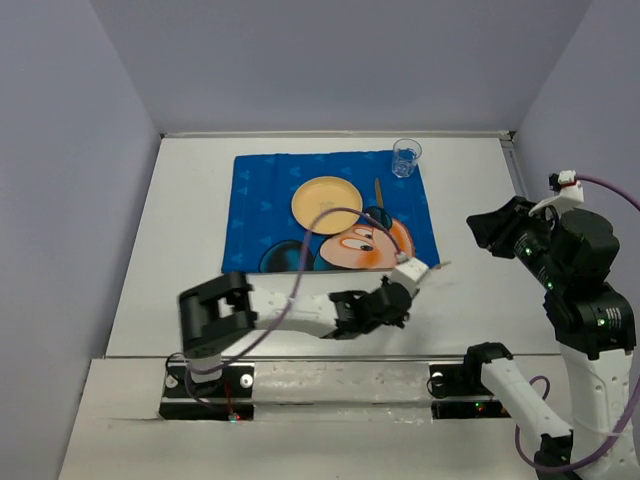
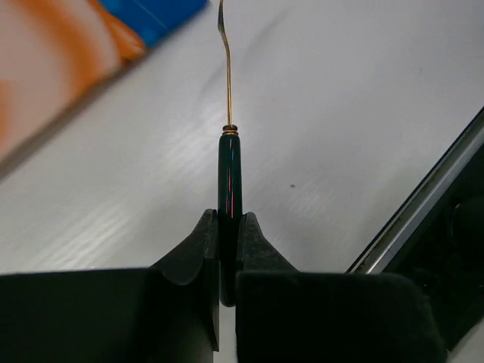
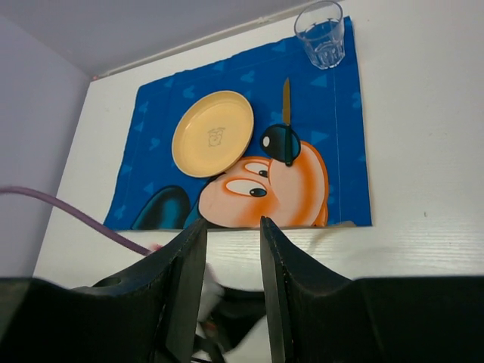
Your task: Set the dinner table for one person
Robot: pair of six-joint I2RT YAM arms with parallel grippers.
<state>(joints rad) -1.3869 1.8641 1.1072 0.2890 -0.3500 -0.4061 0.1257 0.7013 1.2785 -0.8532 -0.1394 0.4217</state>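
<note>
left gripper [image 2: 229,227] pinches the dark handle of a utensil [image 2: 229,170], jaws pressed on its end; fork or spoon, i cannot tell. its long axis runs straight out from the jaws, head pointing away over the bare table [image 1: 180,250], just off the near right corner of the mat [image 1: 260,200]. the plate [image 1: 326,204] lies far and left of it, so the carry likely goes that way. right gripper [image 3: 231,227] hangs spread and empty, well apart

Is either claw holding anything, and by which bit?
The left gripper pinches a piece of cutlery by the end of its dark green handle; the right gripper holds nothing.
</note>
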